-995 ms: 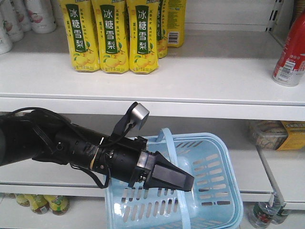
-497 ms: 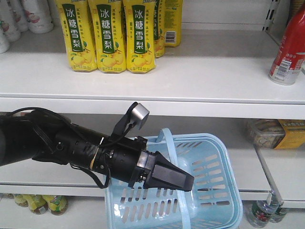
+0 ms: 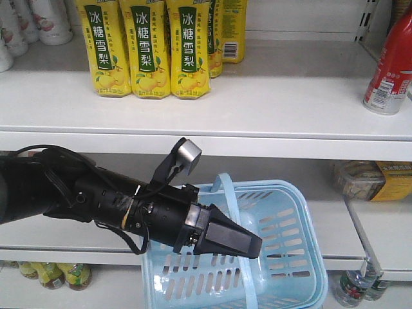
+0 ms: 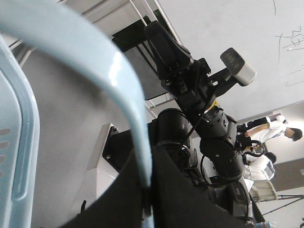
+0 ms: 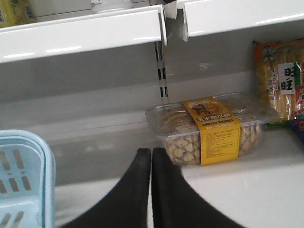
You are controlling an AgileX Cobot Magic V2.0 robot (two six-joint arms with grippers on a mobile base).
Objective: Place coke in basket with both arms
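1. Two claws, one busy. The left gripper (image 3: 255, 244), at the tip of the black arm (image 3: 77, 193) reaching in from the left of the front view, is clamped on the basket's handle (image 4: 135, 128). The left wrist view shows the pale blue strap running down between its closed jaws.
2. The right gripper (image 5: 151, 153) has its jaws pressed together with nothing between them. It points at the lower shelf (image 5: 247, 194), toward a clear box of biscuits (image 5: 204, 130) with a yellow label.
3. The basket (image 3: 302, 257) hangs by that handle in front of the lower shelf. No bottle shows in the part of its inside that is visible. In the right wrist view its end sits low and to the left of the right gripper, near it but apart.
4. The coke (image 3: 389, 64) stands on the upper shelf (image 3: 290, 103) at the far right edge of the front view. It is partly cut off, with its cap out of sight, and well apart from the basket and both grippers. The yellow drink bottles (image 3: 151, 51) at the shelf's other end are not the target.
5. By my reading, the basket is secured and the pick has not begun.
6. The next move likely falls to the right arm. It should rise to the upper shelf, open its jaws around the bottle's body and close firmly. It can then carry the bottle over the basket's open top and release it low. The left arm should hold the basket steady while this happens.
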